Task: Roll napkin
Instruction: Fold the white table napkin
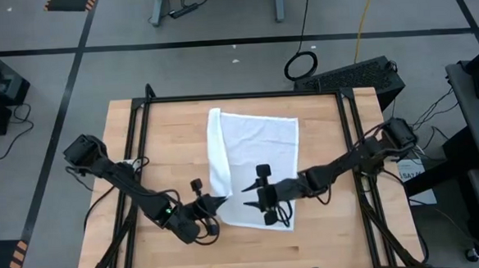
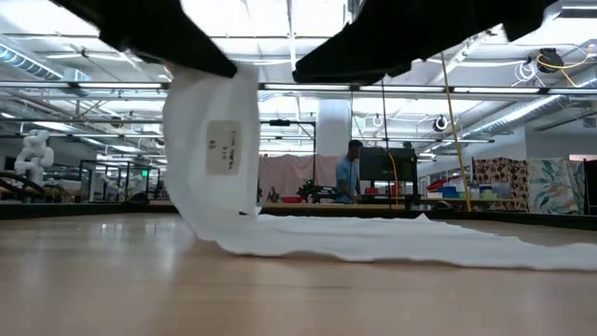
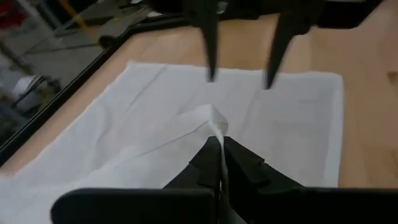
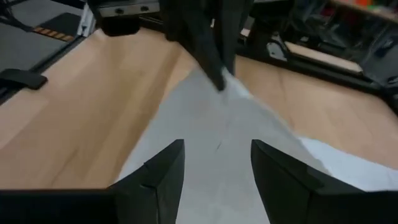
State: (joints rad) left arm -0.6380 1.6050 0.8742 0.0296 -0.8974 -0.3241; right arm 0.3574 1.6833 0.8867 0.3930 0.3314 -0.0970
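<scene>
Pinching the thin white cloth napkin [image 1: 253, 162] corner, the left gripper [image 1: 220, 200] lifts it; right gripper [image 1: 265, 196] hovers open above.

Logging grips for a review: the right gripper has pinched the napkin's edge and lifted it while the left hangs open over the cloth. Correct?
Arms swapped. The left gripper pinches the napkin edge, as the left wrist view shows; the right gripper hangs open over the cloth.

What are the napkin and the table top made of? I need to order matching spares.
The napkin looks like thin, soft white woven cloth, matte: it creases, drapes where lifted, and carries a small sewn tag. The table top looks like pale wood with visible grain and a smooth, slightly glossy finish; solid or veneer cannot be told.
</scene>
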